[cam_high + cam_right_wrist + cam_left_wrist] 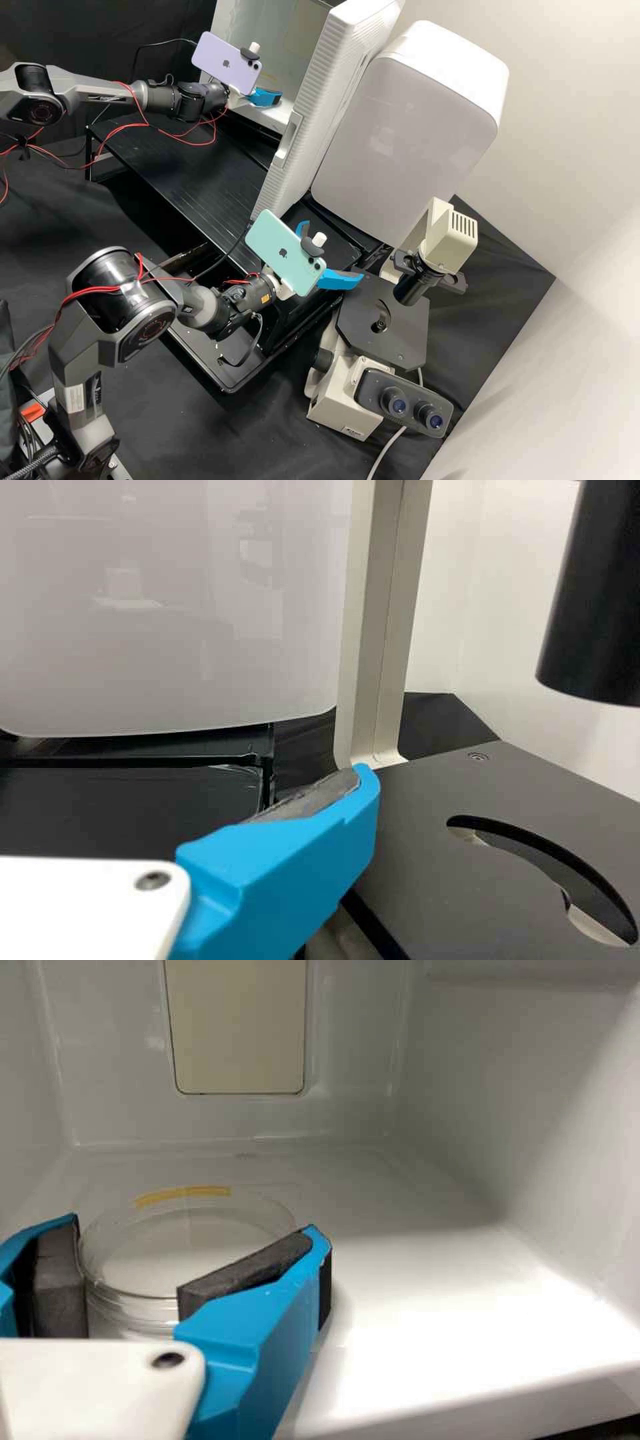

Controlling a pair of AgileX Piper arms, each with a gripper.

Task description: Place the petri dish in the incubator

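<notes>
Nearest me, the right claw (340, 279) hangs over the microscope stage (383, 323), well apart from the job; it is open. The left claw (188, 1245) is the one that matters. Inside the incubator (413, 127), it is closed to the width of the petri dish (190, 1222), with its pads (245, 1272) against the wall on either side. The dish lies flat and, I judge, rests on the chamber floor (430, 1290), short of the back wall (350, 1070). The wrist view gives me that contact; the high view adds the open door (320, 100) beside the arm.
</notes>
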